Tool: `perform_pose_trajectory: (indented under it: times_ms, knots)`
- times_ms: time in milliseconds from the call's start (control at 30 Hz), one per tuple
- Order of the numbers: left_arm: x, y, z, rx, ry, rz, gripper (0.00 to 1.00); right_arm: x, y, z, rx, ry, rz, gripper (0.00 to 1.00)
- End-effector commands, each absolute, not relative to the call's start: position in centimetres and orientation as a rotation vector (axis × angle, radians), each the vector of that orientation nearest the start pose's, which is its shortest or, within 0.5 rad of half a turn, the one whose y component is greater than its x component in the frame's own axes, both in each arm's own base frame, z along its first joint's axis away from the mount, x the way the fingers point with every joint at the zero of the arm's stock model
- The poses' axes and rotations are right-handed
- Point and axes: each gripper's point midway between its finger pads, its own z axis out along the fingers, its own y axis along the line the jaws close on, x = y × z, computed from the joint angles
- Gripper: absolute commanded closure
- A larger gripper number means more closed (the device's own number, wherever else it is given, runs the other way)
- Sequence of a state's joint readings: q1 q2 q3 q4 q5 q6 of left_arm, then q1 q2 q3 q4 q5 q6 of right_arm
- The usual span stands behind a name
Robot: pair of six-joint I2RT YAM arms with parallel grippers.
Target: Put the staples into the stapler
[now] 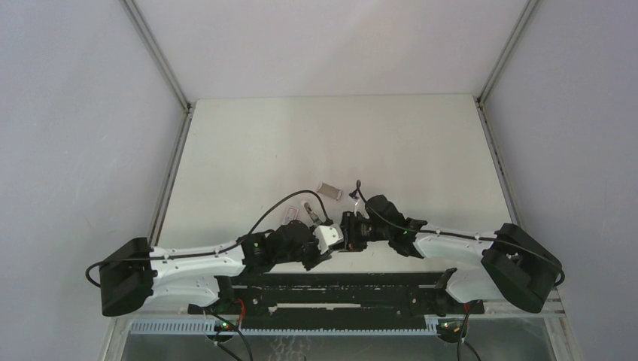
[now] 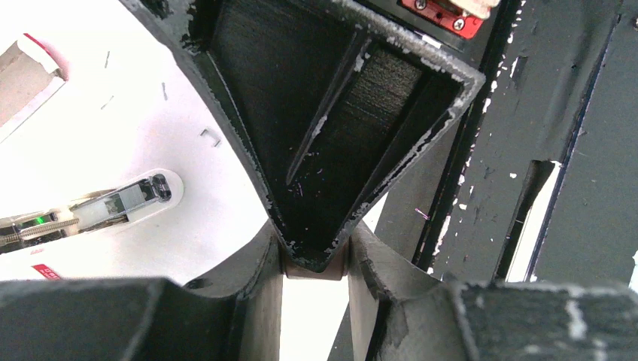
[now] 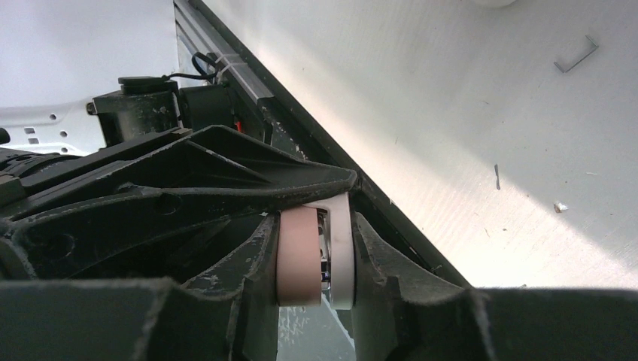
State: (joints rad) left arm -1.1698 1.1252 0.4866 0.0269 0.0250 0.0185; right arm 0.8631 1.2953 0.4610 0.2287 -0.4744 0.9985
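Right wrist view, closest in: the right gripper has its jaws drawn in against both sides of a small pink-and-white piece with bright metal between its two faces. I take it for the staples in their holder, though that is not certain. In the left wrist view the left gripper stands narrow, with a tan sliver pinched at its tips that looks like the same piece, and the other arm's fingertip wedged in above it. A strip of staples is likely light, stiff along its length and brittle at the glued joints, so it is best held by its long flanks with little force. Just beyond lies the stapler, opened flat on the table with its white nose, metal channel and spring exposed. It should be rigid but may skate on the smooth top, so the body behind the channel looks the safest hold. Loose staples are scattered near it, and a cardboard box lies farther off. The table is pale and matte, enclosed by plain grey walls.
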Motion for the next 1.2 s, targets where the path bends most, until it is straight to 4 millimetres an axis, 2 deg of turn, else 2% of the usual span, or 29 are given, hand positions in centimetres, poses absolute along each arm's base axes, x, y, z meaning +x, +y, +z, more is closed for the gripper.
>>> perform_pose_trajectory:
  times_ms: [0, 33, 67, 133, 167, 200, 233, 300, 333, 467, 600, 767, 867, 1000, 1067, 1167]
  knots:
    - [13.6, -31.9, 12.3, 1.156, 1.721, -0.723, 1.00, 12.5, 33.1, 11.1, -0.189, 2.473, 1.514, 1.00]
    - [13.7, -31.8, 12.2, 1.152, 1.727, -0.719, 0.96, 12.6, 33.1, 11.1, -0.182, 2.473, 1.515, 1.00]
    - [13.8, -31.8, 12.2, 1.146, 1.733, -0.716, 0.86, 12.7, 33.0, 11.1, -0.173, 2.473, 1.511, 1.00]
    - [13.8, -31.7, 12.2, 1.135, 1.739, -0.714, 0.51, 13.2, 32.7, 11.0, -0.140, 2.475, 1.486, 1.00]
    - [13.8, -31.6, 12.2, 1.128, 1.739, -0.717, 0.40, 13.6, 32.4, 10.9, -0.125, 2.471, 1.469, 1.00]
    - [13.7, -31.5, 12.3, 1.119, 1.733, -0.723, 0.21, 14.1, 32.0, 10.9, -0.108, 2.465, 1.449, 1.00]
    - [13.7, -31.4, 12.4, 1.105, 1.729, -0.730, 0.13, 14.9, 31.5, 11.0, -0.086, 2.453, 1.422, 1.00]
    - [13.7, -30.9, 13.0, 1.064, 1.715, -0.745, 0.03, 16.9, 29.7, 11.1, -0.042, 2.420, 1.344, 1.00]
    - [13.8, -30.6, 13.4, 1.036, 1.710, -0.748, 0.00, 18.2, 28.4, 11.1, -0.008, 2.402, 1.276, 1.00]
    - [14.5, -29.3, 14.8, 0.926, 1.710, -0.813, 0.00, 23.1, 22.2, 11.8, 0.127, 2.302, 1.020, 1.00]
    - [17.1, -27.5, 15.7, 0.753, 1.753, -0.860, 0.00, 27.5, 15.5, 11.6, 0.313, 2.239, 0.844, 1.00]
    - [20.7, -25.4, 16.4, 0.550, 1.822, -0.815, 0.00, 31.6, 9.5, 9.9, 0.504, 2.209, 0.733, 1.00]
    - [22.0, -24.6, 16.6, 0.468, 1.841, -0.791, 0.00, 33.6, 7.9, 8.9, 0.571, 2.196, 0.763, 1.00]
    - [22.6, -24.2, 16.5, 0.432, 1.853, -0.788, 0.00, 35.4, 6.8, 7.2, 0.602, 2.242, 0.739, 1.00]
    - [22.6, -24.1, 16.3, 0.426, 1.863, -0.783, 0.00, 35.7, 6.4, 6.0, 0.625, 2.279, 0.739, 0.87]
    - [22.5, -23.9, 15.9, 0.427, 1.876, -0.779, 0.00, 35.7, 5.8, 4.7, 0.645, 2.309, 0.729, 0.57]
